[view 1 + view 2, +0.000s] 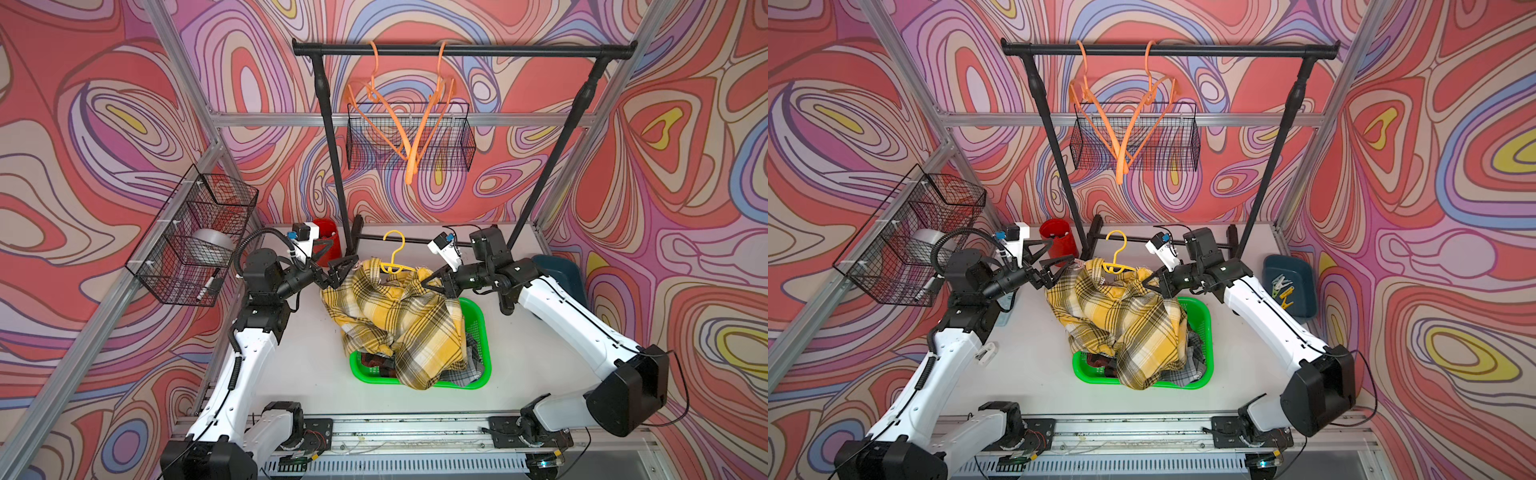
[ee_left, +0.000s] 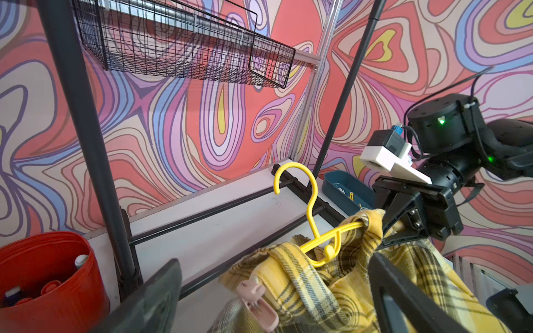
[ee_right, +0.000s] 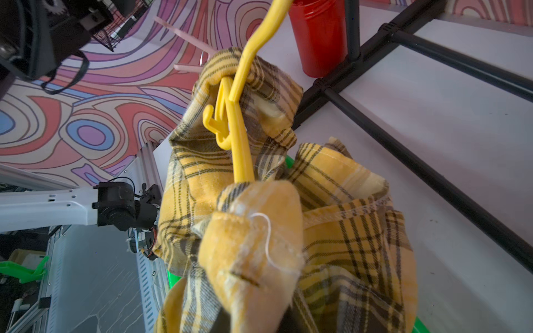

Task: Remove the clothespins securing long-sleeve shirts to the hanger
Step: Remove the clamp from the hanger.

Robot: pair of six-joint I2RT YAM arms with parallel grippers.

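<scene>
A pale pink clothespin is clipped to the edge of a yellow-and-black plaid shirt, near the shirt's left end. The shirt hangs bunched on a yellow hanger whose hook points up and toward the back of the worktop. Its lower folds spill into a green basket near the worktop's middle, over darker clothes lying there.

The left hand is spread wide open and holds nothing. In the left wrist view its two fingers stand either side of the pink clothespin, apart from it. The right hand is closed on the shirt's fabric at the right end of the hanger, holding that end up.

Behind the left hand stands a red cup. To the right, a dark blue tray holds loose clothespins, green and yellow. Two orange hangers hang from a black rack at the back.
</scene>
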